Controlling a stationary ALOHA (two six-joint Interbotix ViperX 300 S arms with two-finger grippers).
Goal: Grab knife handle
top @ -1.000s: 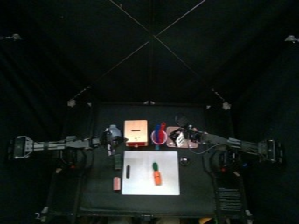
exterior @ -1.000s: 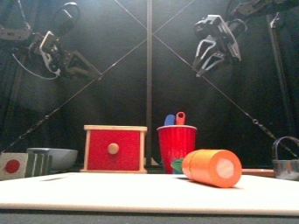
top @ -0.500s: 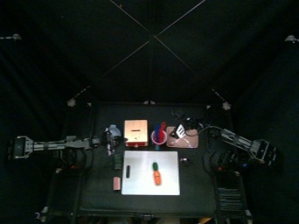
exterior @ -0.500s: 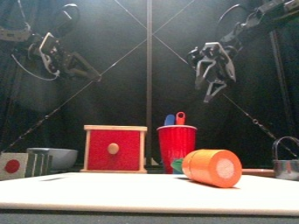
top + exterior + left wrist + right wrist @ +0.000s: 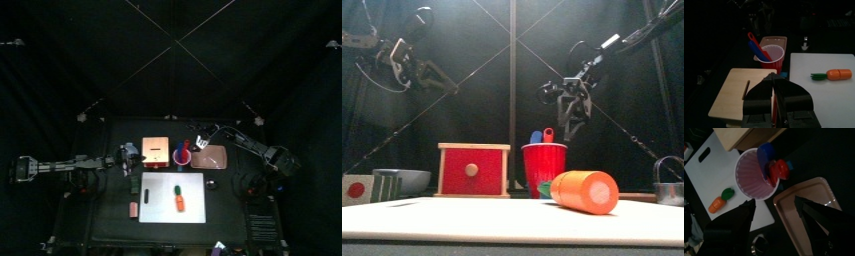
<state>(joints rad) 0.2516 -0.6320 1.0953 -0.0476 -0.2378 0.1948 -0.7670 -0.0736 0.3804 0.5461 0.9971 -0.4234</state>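
Knife handles, one red (image 5: 779, 169) and one blue (image 5: 765, 152), stick up out of the red cup (image 5: 753, 180), and one of them is what I want to grab.

From the top camera, I see the cup (image 5: 185, 153) near the middle of the table (image 5: 100, 215), just beside the wooden box (image 5: 156, 150). My right gripper (image 5: 202, 141) has moved in from the right side since a second ago and now sits almost over the cup. My left gripper (image 5: 130, 154) waits on the other side of the box and has not moved.

From the front camera, the right gripper (image 5: 569, 112) has come down and to the left. It now hangs above and a little to the right of the cup (image 5: 545, 168), with its jaws pointing down. The red handle (image 5: 548, 133) and blue handle (image 5: 536, 135) poke up below and to the left of it. The toy carrot (image 5: 584, 191) lies in front on the white board (image 5: 502, 214).

From the left wrist camera, the left jaws look closed tight and hold nothing. The cup (image 5: 771, 53) is well ahead of them.

From the right wrist camera, the right jaws are wide apart and empty. The cup is just past them, next to a brown tray (image 5: 815, 201).

I think the right arm is not lined up yet. It needs to go down onto a handle and squeeze.
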